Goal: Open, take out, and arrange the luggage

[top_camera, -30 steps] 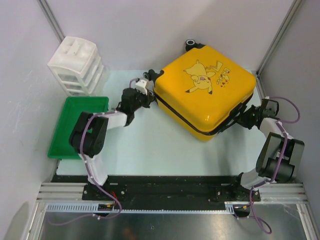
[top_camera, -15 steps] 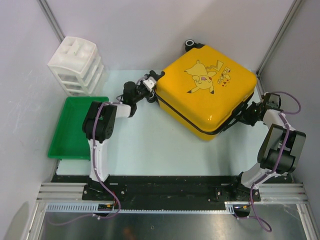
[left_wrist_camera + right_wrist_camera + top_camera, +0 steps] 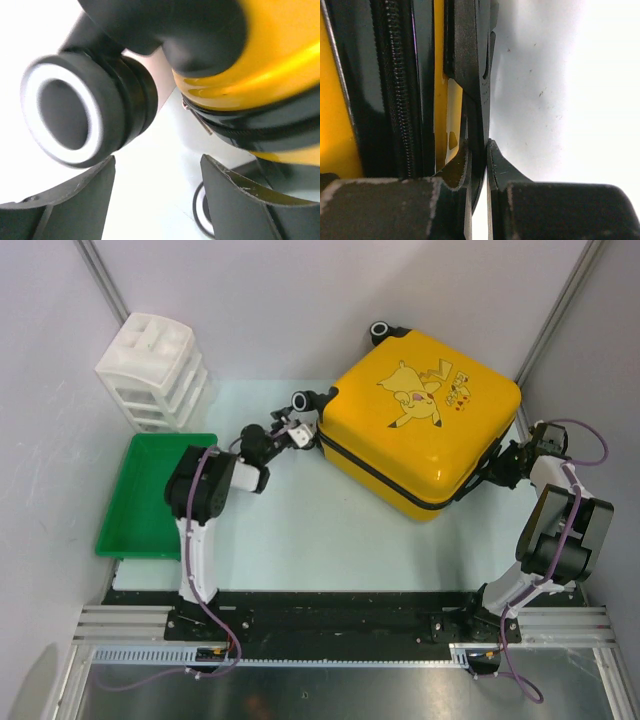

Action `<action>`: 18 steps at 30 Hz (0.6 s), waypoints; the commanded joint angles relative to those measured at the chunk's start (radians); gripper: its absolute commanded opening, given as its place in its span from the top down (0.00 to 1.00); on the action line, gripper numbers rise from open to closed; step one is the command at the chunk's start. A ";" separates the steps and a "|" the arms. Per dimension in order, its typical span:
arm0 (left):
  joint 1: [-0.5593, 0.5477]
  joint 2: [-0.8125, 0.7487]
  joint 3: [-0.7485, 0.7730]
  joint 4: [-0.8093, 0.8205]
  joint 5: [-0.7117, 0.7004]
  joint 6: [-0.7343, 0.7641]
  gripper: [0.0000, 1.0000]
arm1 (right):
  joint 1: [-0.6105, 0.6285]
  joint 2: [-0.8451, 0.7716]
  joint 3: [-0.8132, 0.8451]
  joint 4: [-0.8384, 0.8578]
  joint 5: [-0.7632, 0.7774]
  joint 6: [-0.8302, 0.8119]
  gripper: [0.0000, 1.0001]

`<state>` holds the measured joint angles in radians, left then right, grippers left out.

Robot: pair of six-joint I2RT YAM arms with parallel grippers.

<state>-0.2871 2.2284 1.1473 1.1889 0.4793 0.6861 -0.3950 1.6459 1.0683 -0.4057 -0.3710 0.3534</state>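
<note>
A: Right wrist view: the right claw (image 3: 484, 146) is pressed together on a thin black strap (image 3: 470, 60) beside the zipper (image 3: 400, 85). From overhead that pinch can't be made out.

B: Left wrist view: the left claw (image 3: 157, 170) is spread, with a black wheel (image 3: 75, 107) just beyond its gap.

A: Only the overhead view shows the whole luggage (image 3: 420, 420). It lies flat and shut on the counter (image 3: 300, 530), far right. The tray (image 3: 150, 500) is at left, with the drawers (image 3: 150, 370) behind it.

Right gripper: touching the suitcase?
Touching. Right wrist view: the right gripper has its jaws shut on a thin black tab of the suitcase, beside its zipper, no gap.
</note>
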 commanded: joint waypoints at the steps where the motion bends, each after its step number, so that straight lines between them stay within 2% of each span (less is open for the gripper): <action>1: 0.051 -0.309 -0.249 0.124 0.105 0.107 0.22 | -0.013 0.032 0.004 0.033 0.101 -0.066 1.00; 3: 0.084 -0.456 -0.381 0.059 0.133 0.105 0.21 | -0.016 0.022 0.007 0.039 0.104 -0.079 1.00; 6: 0.114 -0.614 -0.504 -0.133 0.186 0.102 0.19 | -0.028 0.029 0.031 0.059 0.107 -0.117 1.00; 7: 0.117 -0.725 -0.511 -0.296 0.188 0.093 0.19 | -0.033 0.040 0.044 0.067 0.112 -0.128 1.00; 8: 0.121 -0.769 -0.500 -0.399 0.197 0.051 0.19 | -0.036 0.048 0.056 0.070 0.112 -0.160 1.00; 9: 0.132 -0.809 -0.430 -0.514 0.205 0.026 0.19 | -0.038 0.066 0.085 0.073 0.119 -0.175 1.00; 10: 0.137 -0.835 -0.376 -0.722 0.199 -0.011 0.21 | -0.042 0.072 0.096 0.085 0.132 -0.188 1.00; 13: 0.140 -0.791 -0.106 -0.979 0.122 -0.198 0.24 | -0.047 0.098 0.137 0.082 0.115 -0.221 1.00; 14: 0.140 -0.727 -0.031 -1.021 0.084 -0.274 0.26 | -0.045 0.103 0.143 0.074 0.110 -0.226 1.00; 15: 0.138 -0.692 0.118 -1.085 0.065 -0.314 0.26 | -0.045 0.095 0.148 0.067 0.101 -0.237 0.93; 17: 0.129 -0.563 0.275 -1.150 0.038 -0.400 0.28 | -0.044 0.072 0.150 0.027 0.070 -0.251 0.80; 18: 0.125 -0.518 0.408 -1.176 0.000 -0.422 0.28 | -0.042 0.060 0.150 0.010 0.058 -0.261 0.66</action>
<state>-0.1570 1.5543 1.2407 0.3054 0.5812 0.4938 -0.4118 1.7264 1.1801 -0.4114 -0.3561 0.2092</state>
